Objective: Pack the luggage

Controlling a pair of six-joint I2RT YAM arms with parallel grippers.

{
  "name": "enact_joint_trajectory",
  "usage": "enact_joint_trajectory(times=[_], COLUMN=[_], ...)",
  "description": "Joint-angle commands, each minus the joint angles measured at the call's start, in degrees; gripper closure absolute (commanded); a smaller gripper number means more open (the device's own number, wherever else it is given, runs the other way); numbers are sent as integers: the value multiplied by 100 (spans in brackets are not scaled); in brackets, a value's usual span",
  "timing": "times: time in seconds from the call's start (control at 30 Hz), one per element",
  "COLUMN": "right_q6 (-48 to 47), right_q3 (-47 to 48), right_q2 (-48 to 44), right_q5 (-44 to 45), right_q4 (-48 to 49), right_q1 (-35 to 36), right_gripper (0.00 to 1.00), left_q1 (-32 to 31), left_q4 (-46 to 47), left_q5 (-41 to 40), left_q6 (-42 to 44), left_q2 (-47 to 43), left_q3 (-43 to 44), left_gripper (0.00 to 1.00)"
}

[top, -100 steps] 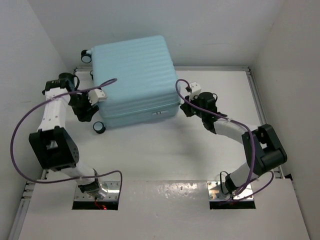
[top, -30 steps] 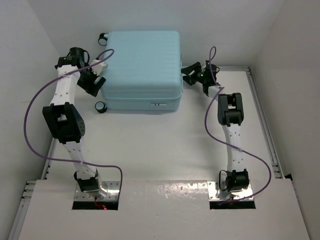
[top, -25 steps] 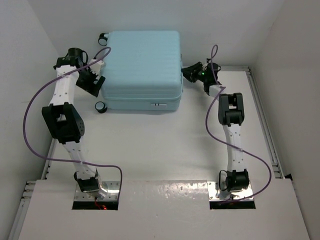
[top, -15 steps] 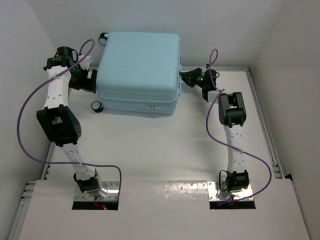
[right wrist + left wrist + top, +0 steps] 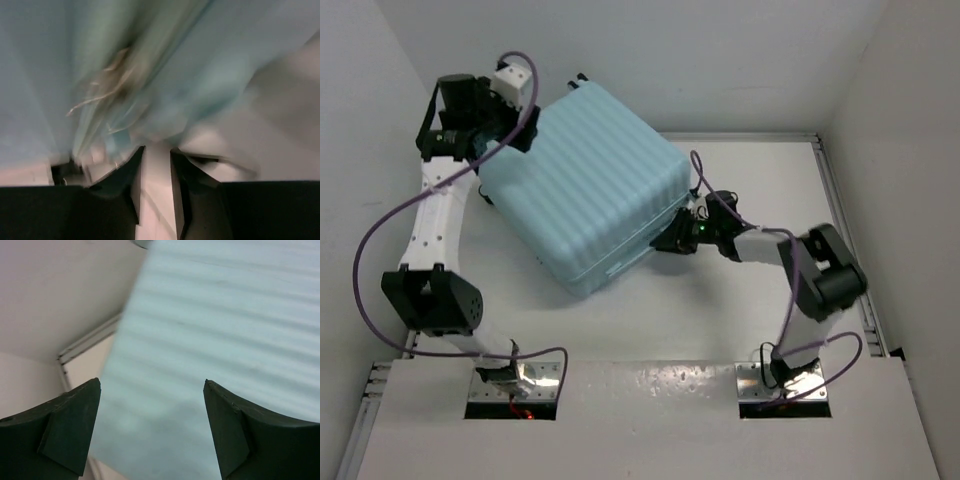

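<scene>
The luggage (image 5: 585,185), a pale blue ribbed hard-shell suitcase, is closed and skewed on the table, one corner pointing to the front. My left gripper (image 5: 508,138) is at its back left corner. In the left wrist view the left gripper (image 5: 152,385) is wide open and empty, with the ribbed shell (image 5: 225,340) close in front. My right gripper (image 5: 667,240) is low at the case's front right edge. In the blurred right wrist view the right gripper (image 5: 156,150) has its jaws narrowly apart gripping the case's lower edge at the seam (image 5: 100,60).
The white table (image 5: 720,320) is boxed in by white walls on the left, back and right. A metal rail (image 5: 840,200) runs along the right edge. The arm bases sit on plates at the near edge (image 5: 515,385).
The suitcase has turned from square to skewed, shifting toward the front. My left gripper rose to its back left corner. My right arm swung from the back right to the case's front right edge.
</scene>
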Motion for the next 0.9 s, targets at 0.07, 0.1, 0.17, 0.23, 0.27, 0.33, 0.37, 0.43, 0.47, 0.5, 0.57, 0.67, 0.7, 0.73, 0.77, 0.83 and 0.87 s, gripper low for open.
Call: enact_joint_trajectory(times=[0.07,0.1,0.17,0.23,0.27,0.33,0.37,0.43,0.47,0.5,0.57,0.67,0.7,0.73,0.77,0.83,0.87], right_q6=[-3518,-3606,-3808,-4010,-4063,-4204,-4204,-4152,-4065,-3986,-3862,-3818,-3826,-3809,-3765,-3590,-3476], right_q3=[-195,-274,-441,-749,-1072,-1250,-1459,-1549,-1619,-1681,-1716,-1682,-1638,-1637,-1611,-1541,-1532], right_q2=[-2451,-2800,-3624,-4085,-4792,-5436,-5545,-5651,-5625,-5590,-5467,-5248,-5090,-5037,-4984,-4738,-4642], right_q5=[407,557,1435,1874,2138,2605,2668,2852,3018,3089,3125,2968,2915,2749,2599,2318,2082], right_q4=[-2494,-3044,-3295,-3462,-3480,-3559,-3594,-3612,-3604,-3577,-3419,-3182,-3060,-3006,-2840,-2734,-2229], right_q1=[907,934,926,646,592,434,399,276,197,170,-14,-295,-366,-497,-637,-805,-901], right_gripper=[70,61,53,53,53,54,54,55,56,56,58,61,63,65,66,71,73], left_q1=[-323,-324,-455,-604,-718,-1183,-1359,-1948,-2167,-2674,-3239,-4399,-4967,-5217,-5419,-5781,-5782], left_q4=[148,96,35,-201,-342,-806,-940,-1099,-1152,-1205,-1153,-925,-854,-784,-627,-451,-223], left_q5=[561,797,1140,1290,1370,1484,1485,1318,1257,1039,678,-341,-848,-1088,-1308,-1834,-1968], left_q6=[404,500,781,984,1255,1493,1564,1390,1137,978,688,133,-77,-183,-297,-684,-833], left_q2=[-1450,-1678,-2370,-2803,-2988,-3428,-3517,-3588,-3588,-3588,-3317,-2939,-2833,-2736,-2613,-2209,-2095], left_q3=[-1424,-1870,-2321,-2814,-2902,-3105,-3157,-3333,-3334,-3421,-3422,-3474,-3596,-3684,-3772,-3956,-4027], left_gripper=[14,14,12,12,12,15,15,19,21,22,23,26,26,26,26,26,26])
